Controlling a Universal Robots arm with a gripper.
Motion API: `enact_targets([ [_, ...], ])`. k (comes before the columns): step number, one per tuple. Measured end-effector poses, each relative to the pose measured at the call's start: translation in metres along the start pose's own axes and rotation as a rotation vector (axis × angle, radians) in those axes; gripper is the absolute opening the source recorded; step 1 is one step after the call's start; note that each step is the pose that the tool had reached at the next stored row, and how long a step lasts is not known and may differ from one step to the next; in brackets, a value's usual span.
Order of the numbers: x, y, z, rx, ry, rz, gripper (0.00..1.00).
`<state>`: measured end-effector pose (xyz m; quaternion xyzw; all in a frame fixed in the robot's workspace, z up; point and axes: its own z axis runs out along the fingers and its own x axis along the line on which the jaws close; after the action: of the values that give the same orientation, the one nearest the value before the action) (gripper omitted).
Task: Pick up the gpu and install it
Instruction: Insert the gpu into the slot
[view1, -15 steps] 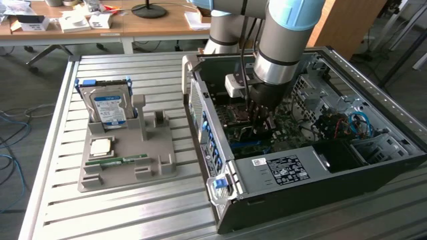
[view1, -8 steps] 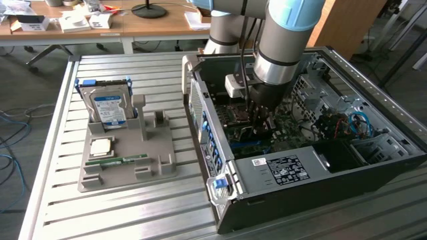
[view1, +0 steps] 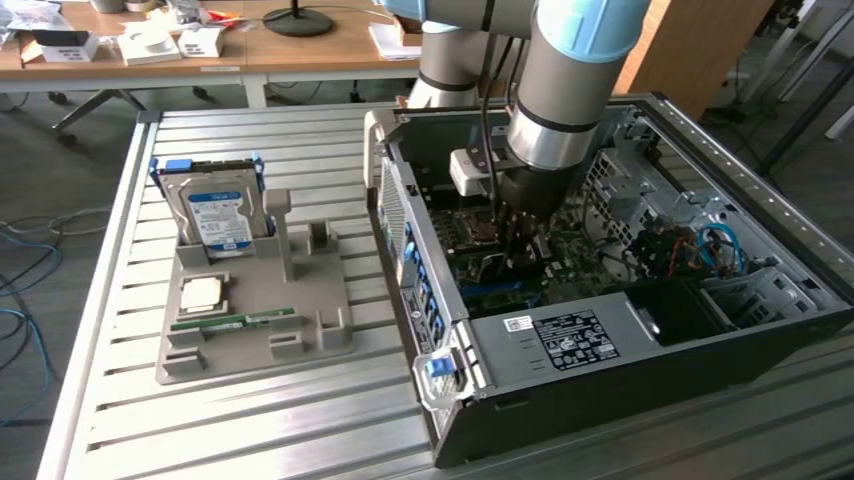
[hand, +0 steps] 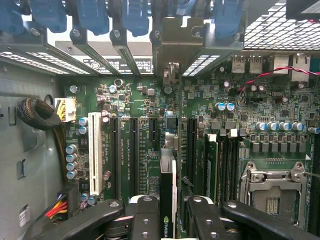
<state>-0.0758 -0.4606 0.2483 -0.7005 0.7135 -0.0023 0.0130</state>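
Holds the gpu (hand: 167, 172) edge-on, pinched between the fingers (hand: 148, 216), low inside the open computer case (view1: 641, 390), just over the motherboard (hand: 125, 100). May jam or bend if tilted, or pressed while misaligned with the black slots (hand: 136, 150) just beside the fingers.

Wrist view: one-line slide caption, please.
The gripper clamps the gpu edge-on at the expansion slots of the green motherboard.

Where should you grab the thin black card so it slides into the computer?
By its upper edge, pinching the two flat faces, coming straight down from above. The gpu stands on edge over the long slots, as the gripper holds it, so its lower edge stays free.
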Motion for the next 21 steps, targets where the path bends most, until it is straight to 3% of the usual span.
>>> enact_targets([
  [21, 0.0, 0.0003, 0.0, -0.0001, 0.0003, 0.0, 0.26],
])
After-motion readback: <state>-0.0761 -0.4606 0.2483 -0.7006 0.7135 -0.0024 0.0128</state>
